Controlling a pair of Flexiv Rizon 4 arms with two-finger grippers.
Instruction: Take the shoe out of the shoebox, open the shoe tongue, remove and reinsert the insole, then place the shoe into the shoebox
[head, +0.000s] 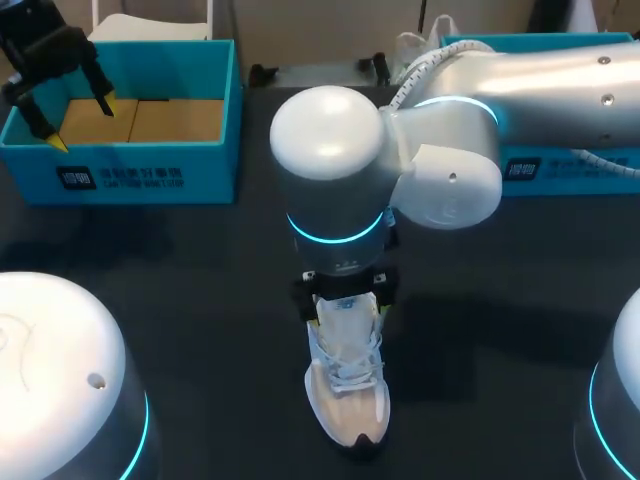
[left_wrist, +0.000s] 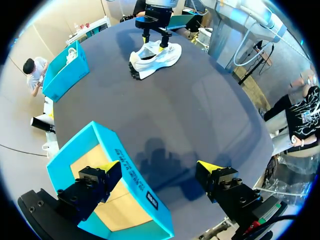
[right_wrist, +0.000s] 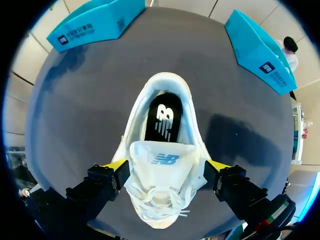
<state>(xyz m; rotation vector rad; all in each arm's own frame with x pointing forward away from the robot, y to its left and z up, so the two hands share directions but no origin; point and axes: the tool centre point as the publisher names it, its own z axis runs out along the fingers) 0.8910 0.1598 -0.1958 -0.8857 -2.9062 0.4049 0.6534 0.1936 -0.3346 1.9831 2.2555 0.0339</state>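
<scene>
Shoe (head: 346, 385): white, upright mid-table, well apart from the shoebox (head: 150, 165).
Right gripper (right_wrist: 166, 164): jaws wide open, straddling the shoe at the tongue (right_wrist: 162, 156); contact unclear.
Insole (right_wrist: 163, 119): black, seated inside the shoe, behind the tongue.
Left gripper (head: 80, 120): jaws open, holding nothing, above the shoebox's near wall.
Risk: nothing pins the shoe down, so pulling the tongue or insole would likely lift or drag it; closing here may snag the laces (right_wrist: 162, 197).
</scene>
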